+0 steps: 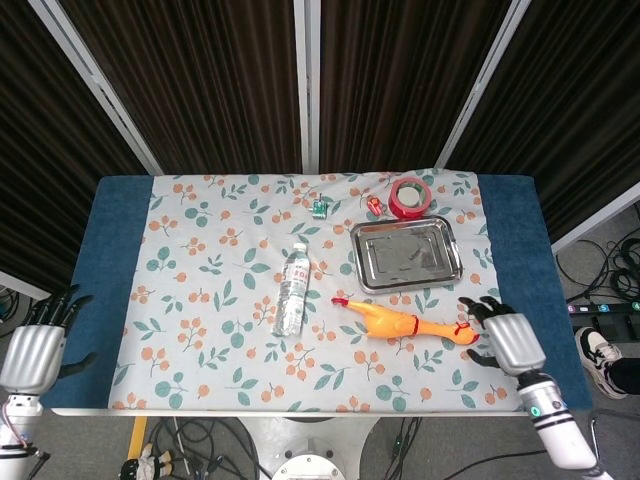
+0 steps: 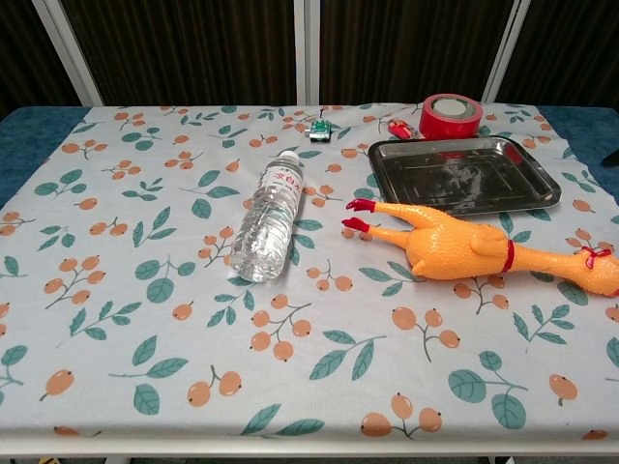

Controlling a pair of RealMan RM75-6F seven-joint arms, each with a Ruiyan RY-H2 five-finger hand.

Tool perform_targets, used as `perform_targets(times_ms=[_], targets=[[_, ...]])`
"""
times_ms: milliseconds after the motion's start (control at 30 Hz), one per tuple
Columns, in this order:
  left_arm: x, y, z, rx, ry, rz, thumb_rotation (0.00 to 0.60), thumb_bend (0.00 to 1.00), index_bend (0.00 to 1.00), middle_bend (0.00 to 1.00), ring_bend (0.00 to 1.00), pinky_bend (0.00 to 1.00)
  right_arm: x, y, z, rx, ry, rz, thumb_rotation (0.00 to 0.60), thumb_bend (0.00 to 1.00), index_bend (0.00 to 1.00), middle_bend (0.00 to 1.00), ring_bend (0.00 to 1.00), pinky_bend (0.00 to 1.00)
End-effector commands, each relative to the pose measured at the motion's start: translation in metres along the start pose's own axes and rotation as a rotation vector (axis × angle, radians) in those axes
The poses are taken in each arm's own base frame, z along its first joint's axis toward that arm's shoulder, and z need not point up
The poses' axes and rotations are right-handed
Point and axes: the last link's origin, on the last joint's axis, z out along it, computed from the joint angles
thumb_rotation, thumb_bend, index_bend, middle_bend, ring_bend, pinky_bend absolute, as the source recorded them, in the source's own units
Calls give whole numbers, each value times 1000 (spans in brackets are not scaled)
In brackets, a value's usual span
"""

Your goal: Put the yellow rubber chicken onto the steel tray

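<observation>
The right hand [image 1: 512, 340] hangs over the near right part of the surface [image 1: 110, 260], fingers spread apart and holding nothing, fingertips pointing toward the middle of the cloth. Just off those fingertips, on the side toward the other arm, is the head end of the rubber chicken [image 1: 405, 322]; whether a fingertip touches the head cannot be told from the head view, and the chest view shows only a dark fingertip of the hand at its right edge.

The chicken lies flat on the flowered cloth, its long axis running straight away from the right hand across the surface: head and red collar nearest the hand, fat body next, red feet farthest off. So the hand meets it end-on, not across the body. A grasp would probably need the hand to travel along the chicken to the thick middle and close over it from above.

Beyond the chicken, farther from the robot, the steel tray [image 1: 362, 262] sits close by but not touching it, nothing lying in it. The lift is a short carry away from the robot's body.

The left hand [image 1: 34, 345] waits off the left edge of the surface, well apart from everything, fingers loosely spread and holding nothing. The right hand is plainly the nearer one.
</observation>
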Motion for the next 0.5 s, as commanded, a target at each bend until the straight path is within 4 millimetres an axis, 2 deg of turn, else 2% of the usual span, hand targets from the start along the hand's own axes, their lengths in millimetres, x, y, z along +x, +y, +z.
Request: perform_targets(times_ms=[33, 300, 500], targets=[[0, -1, -1, 3, -3, -2, 600, 42, 234, 182, 132, 184, -15, -14, 25, 39, -44, -36, 600, 136, 207, 337, 183, 348], [-4, -5, -3, 16, -20, -13, 600, 41, 234, 182, 132, 184, -37, -24, 50, 50, -77, -113, 600, 158, 261, 352, 193, 354], [-5, -6, -3, 24, -22, -12, 600, 41, 235, 182, 132, 184, -49, -28, 56, 57, -100, -116, 600, 212, 326, 385, 238, 390]])
